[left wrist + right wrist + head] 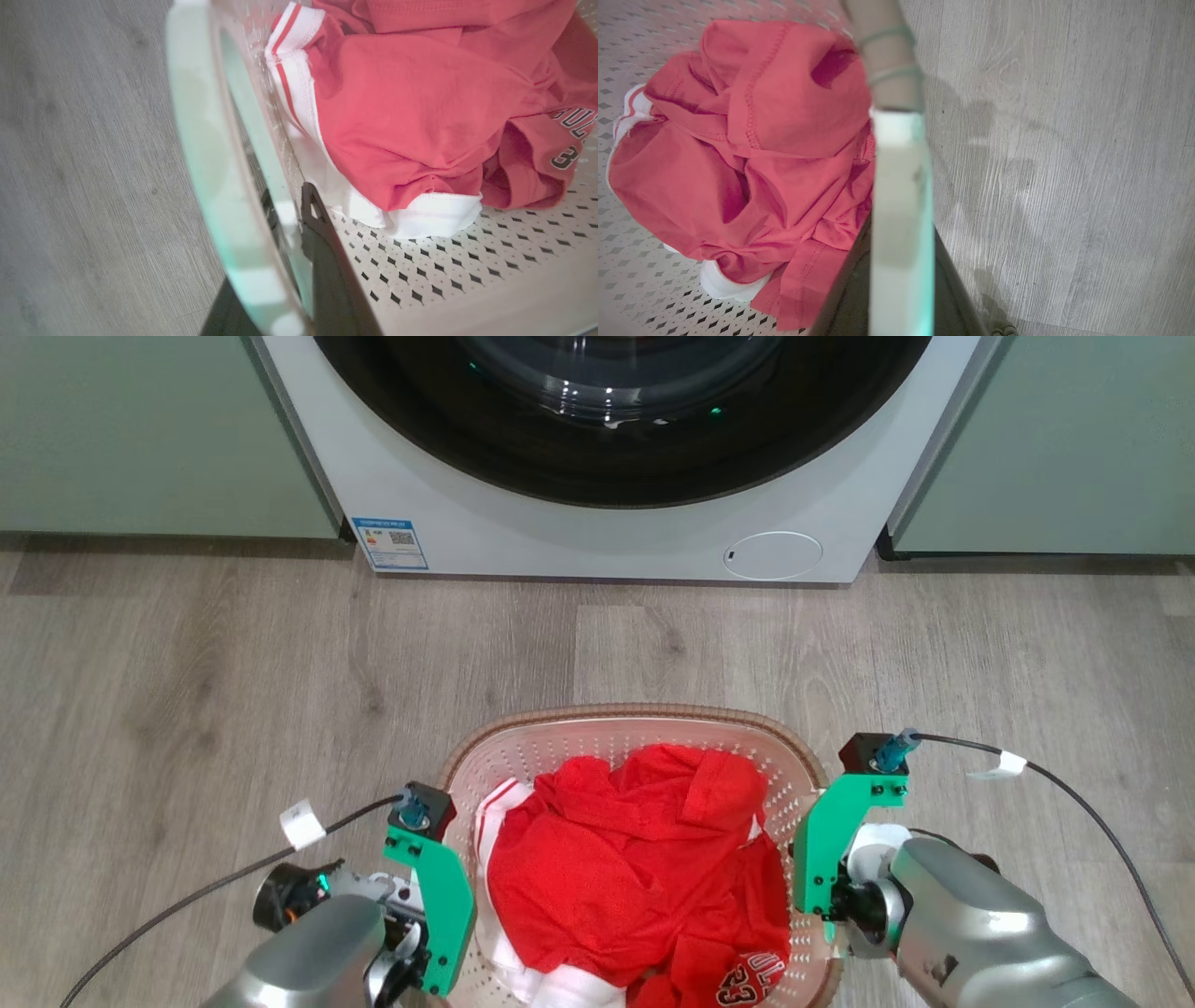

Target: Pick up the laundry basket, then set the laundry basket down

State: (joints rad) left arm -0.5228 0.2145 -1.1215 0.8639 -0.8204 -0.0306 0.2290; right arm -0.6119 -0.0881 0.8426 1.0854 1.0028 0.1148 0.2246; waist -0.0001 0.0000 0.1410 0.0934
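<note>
Red jersey [635,868] numbered 23 lies in laundry basket [635,714]; both jaws clamp its handles [205,154]

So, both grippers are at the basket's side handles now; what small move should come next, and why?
Probably raise both arms together, slowly and level. The left gripper has its jaws either side of one white handle of the laundry basket, the right gripper likewise on the other handle; both look closed. The red clothes lie loose inside, so a tilted lift could spill them.

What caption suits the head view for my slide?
The laundry basket of red clothes before the washer, left gripper and right gripper at its sides.
</note>
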